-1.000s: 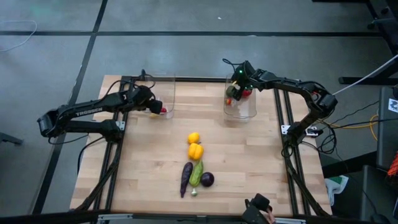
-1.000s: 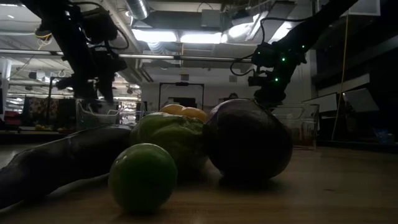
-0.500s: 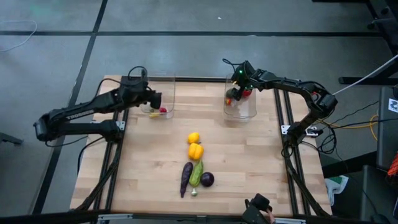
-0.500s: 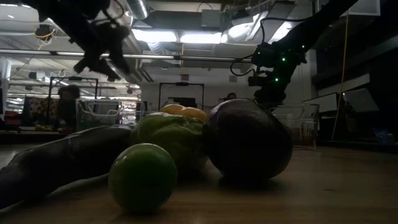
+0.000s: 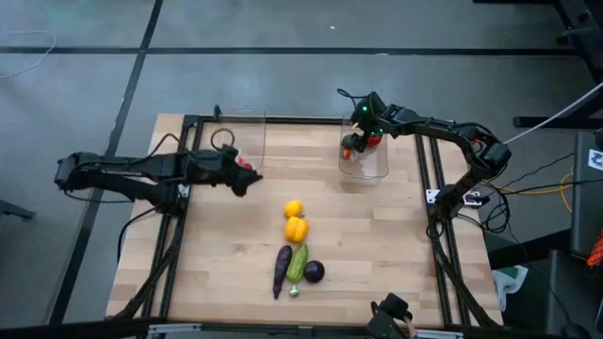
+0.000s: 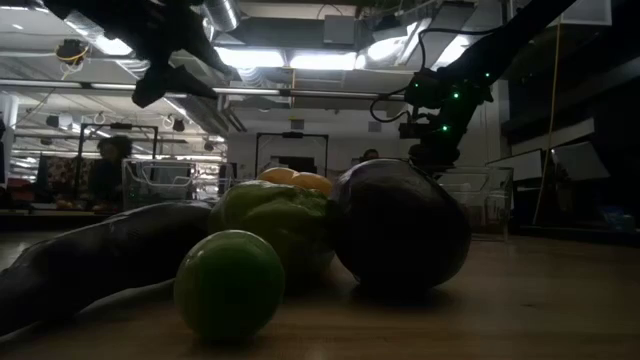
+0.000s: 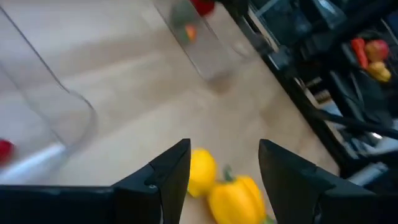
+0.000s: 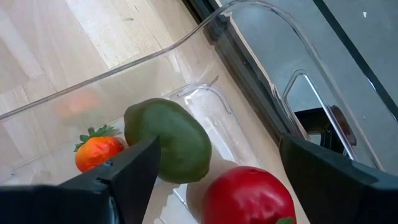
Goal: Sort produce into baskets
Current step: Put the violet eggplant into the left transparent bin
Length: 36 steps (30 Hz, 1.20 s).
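Observation:
My left gripper is open and empty, raised by the near side of the left clear basket, which holds a small red piece. Its wrist view looks down on the lemon and a yellow pepper. My right gripper is open and empty above the right clear basket. In that basket lie a green avocado, a red tomato and a small orange-red piece. The lemon, pepper, eggplant, cucumber and purple round piece lie mid-table.
A small green ball lies at the near end of the produce row, close to the low camera. Black rails run along the table's left and right sides. Bare wood lies between the baskets and the produce row.
My left gripper has risen out of the left basket and moved toward the table's near edge, toward the lemon and pepper, staying open. The small red piece stays in the left basket.

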### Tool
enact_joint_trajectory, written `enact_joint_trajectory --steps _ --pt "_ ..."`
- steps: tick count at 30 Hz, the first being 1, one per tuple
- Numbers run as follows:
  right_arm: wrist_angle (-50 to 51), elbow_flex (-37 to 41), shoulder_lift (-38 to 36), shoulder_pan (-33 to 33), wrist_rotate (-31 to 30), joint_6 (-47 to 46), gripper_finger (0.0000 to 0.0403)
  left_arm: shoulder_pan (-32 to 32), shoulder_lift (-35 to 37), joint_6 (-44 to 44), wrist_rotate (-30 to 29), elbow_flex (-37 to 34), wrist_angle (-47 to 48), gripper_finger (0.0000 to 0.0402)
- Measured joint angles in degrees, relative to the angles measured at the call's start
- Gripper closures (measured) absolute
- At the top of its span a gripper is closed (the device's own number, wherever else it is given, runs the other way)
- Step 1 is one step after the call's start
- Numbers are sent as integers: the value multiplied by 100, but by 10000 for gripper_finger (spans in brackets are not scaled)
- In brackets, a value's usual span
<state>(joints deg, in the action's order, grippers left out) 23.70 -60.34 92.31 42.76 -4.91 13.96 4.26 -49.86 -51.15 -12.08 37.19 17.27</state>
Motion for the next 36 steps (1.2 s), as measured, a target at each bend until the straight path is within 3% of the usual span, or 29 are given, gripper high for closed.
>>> enact_joint_trajectory --steps 10,17,24,31,36 --pt "2 0 0 0 0 2 78 -1078 -735 -1225 -68 105 -501 218" --pt "-6 0 0 -1 1 0 78 -1641 -1635 -1781 -66 880 -384 218" --pt "-4 0 0 -1 2 0 78 -2054 -2617 -2568 -29 1805 539 218" --pt "-7 0 0 -2 2 1 77 -2404 -3646 -4440 849 2177 1176 218" --pt "-7 0 0 -2 1 1 78 -2622 -3981 -5056 1243 2181 1181 218"
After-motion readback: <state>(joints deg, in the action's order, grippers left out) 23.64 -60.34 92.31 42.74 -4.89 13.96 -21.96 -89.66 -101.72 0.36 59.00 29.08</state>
